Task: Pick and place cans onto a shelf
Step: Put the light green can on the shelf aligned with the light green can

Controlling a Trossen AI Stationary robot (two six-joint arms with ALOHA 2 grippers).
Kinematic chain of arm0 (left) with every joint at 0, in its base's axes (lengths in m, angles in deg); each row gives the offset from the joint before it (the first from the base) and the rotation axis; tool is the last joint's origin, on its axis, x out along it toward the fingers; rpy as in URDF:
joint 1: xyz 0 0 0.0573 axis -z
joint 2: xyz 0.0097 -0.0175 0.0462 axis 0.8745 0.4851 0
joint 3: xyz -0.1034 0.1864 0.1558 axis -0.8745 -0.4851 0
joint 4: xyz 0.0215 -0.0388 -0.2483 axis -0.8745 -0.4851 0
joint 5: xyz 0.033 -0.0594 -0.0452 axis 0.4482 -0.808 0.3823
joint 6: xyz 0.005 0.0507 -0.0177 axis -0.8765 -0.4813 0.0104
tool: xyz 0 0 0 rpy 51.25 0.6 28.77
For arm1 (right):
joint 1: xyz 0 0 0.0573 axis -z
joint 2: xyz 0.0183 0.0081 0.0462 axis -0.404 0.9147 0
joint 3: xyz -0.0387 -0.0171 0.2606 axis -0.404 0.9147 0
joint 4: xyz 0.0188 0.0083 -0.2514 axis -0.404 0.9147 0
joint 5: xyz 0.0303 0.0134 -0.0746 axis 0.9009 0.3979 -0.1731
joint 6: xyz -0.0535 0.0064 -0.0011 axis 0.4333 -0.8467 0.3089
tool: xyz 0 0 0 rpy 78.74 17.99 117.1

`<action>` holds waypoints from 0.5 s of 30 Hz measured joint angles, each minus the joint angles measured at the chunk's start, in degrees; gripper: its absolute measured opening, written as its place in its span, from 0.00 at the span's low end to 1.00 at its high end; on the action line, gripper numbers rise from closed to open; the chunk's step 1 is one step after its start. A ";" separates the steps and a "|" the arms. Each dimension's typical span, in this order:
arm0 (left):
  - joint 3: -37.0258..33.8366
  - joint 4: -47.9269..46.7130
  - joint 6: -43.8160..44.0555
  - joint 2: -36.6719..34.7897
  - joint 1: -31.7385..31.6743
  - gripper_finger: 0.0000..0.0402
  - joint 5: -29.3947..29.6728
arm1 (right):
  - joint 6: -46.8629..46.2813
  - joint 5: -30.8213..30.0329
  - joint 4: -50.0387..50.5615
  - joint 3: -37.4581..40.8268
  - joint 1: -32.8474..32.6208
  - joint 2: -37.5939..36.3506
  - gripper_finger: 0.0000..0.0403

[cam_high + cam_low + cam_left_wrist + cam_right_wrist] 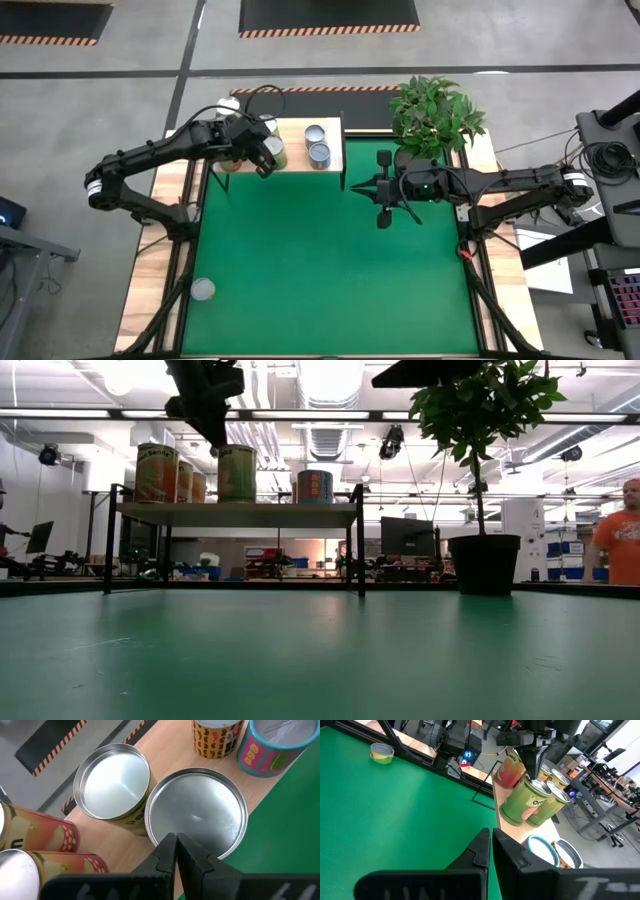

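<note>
The shelf point(296, 130) stands at the table's far left, with a light wood top and black legs point(235, 512). Several cans stand on it: two silver-topped ones point(317, 144) at its right end and more beside my left gripper point(266, 158). My left gripper point(175, 842) is shut, pointing down over the silvery top of a green-labelled can point(196, 812), which also shows in the low view point(237, 472). One more can point(203, 289) stands on the green mat near the near left corner. My right gripper point(349, 187) is shut and empty above the mat, right of the shelf. My left gripper's shut fingertips point(167, 845) stand over the near rim of the can's top point(200, 835), coming from above and pointing down. Whether they touch the top I cannot tell. The can stands upright on the shelf.
A potted plant point(435, 115) in a dark pot point(484, 563) stands at the table's far right, beside my right arm. A teal-rimmed can point(272, 747) and a tan one point(216, 737) stand farther along the shelf. A person in orange point(622, 535) is in the room behind.
</note>
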 joint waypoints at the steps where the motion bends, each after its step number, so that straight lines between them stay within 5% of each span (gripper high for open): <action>1: 0.00 0.01 0.11 0.00 0.00 0.00 -0.03 | 0.00 0.00 0.01 0.00 0.00 0.02 0.02; 15: 0.00 0.09 4.42 -1.15 0.26 0.00 -0.20 | 0.00 -0.04 0.09 0.02 0.00 0.02 0.02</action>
